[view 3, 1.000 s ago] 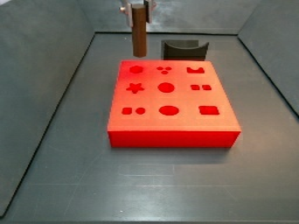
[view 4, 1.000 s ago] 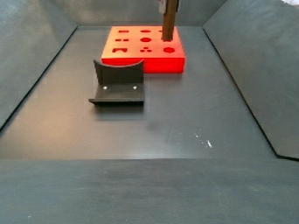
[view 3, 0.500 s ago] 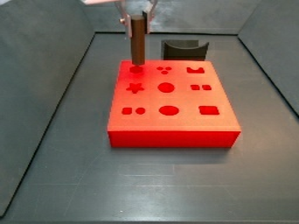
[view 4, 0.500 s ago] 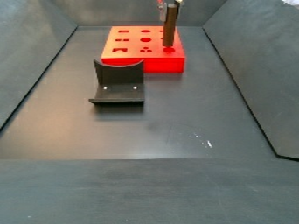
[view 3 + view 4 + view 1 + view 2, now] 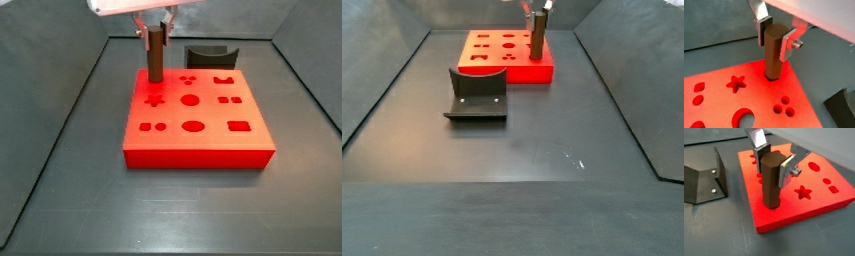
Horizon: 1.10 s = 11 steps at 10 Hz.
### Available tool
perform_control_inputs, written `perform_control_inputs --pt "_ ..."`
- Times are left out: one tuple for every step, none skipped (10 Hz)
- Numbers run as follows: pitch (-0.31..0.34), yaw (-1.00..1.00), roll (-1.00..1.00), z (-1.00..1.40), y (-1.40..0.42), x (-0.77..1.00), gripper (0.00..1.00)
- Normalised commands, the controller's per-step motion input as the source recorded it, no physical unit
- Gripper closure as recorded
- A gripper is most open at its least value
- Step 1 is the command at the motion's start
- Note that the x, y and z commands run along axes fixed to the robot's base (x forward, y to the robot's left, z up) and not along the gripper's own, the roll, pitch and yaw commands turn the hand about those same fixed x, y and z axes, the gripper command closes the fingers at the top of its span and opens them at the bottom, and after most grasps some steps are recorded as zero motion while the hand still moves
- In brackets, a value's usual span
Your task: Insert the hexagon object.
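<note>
The hexagon object, a long brown peg (image 5: 156, 55), stands upright over the far left corner of the red block (image 5: 201, 147). Its lower end sits in or at a hole in the block's top, in both wrist views (image 5: 772, 57) (image 5: 770, 185). The gripper (image 5: 155, 22) is above the block and shut on the peg's upper end. Its silver fingers (image 5: 788, 42) (image 5: 786, 170) press the peg from two sides. The gripper (image 5: 775, 34) (image 5: 774, 162) shows in both wrist views. In a side view the peg (image 5: 537, 40) rises from the block's corner (image 5: 529, 72) under the gripper (image 5: 540, 10).
The red block has several shaped holes, among them a star (image 5: 736, 82) (image 5: 803, 191) close to the peg. The fixture stands on the grey floor beside the block (image 5: 210, 55) (image 5: 476, 95) (image 5: 701, 175). Sloping grey walls ring the floor.
The gripper has come down with the peg. The peg's lower end has dropped from above the block's far left corner to its top surface, at the hole.
</note>
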Motion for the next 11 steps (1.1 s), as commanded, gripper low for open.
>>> perform_control_inputs --pt "0.0 0.23 0.07 -0.07 -0.05 0.08 1.0" --pt "0.0 0.19 0.08 -0.11 -0.06 0.0 1.0" --pt "0.0 0.19 0.1 -0.13 -0.09 0.0 1.0" --pt "0.0 0.21 0.08 -0.09 -0.13 0.08 1.0" --pt "0.0 0.15 0.07 -0.13 -0.07 0.11 1.0" --pt "0.0 0.12 0.09 -0.23 0.0 0.3 1.0" --pt "0.0 0.0 0.09 -0.32 0.02 0.3 1.0" --pt "0.0 0.0 0.09 -0.36 0.07 0.19 1.0" --pt "0.0 -0.04 0.03 -0.3 0.01 0.04 1.0" --pt "-0.033 -0.09 0.0 -0.34 0.0 0.0 1.0" --pt "-0.051 -0.11 0.0 -0.49 0.05 -0.02 1.0"
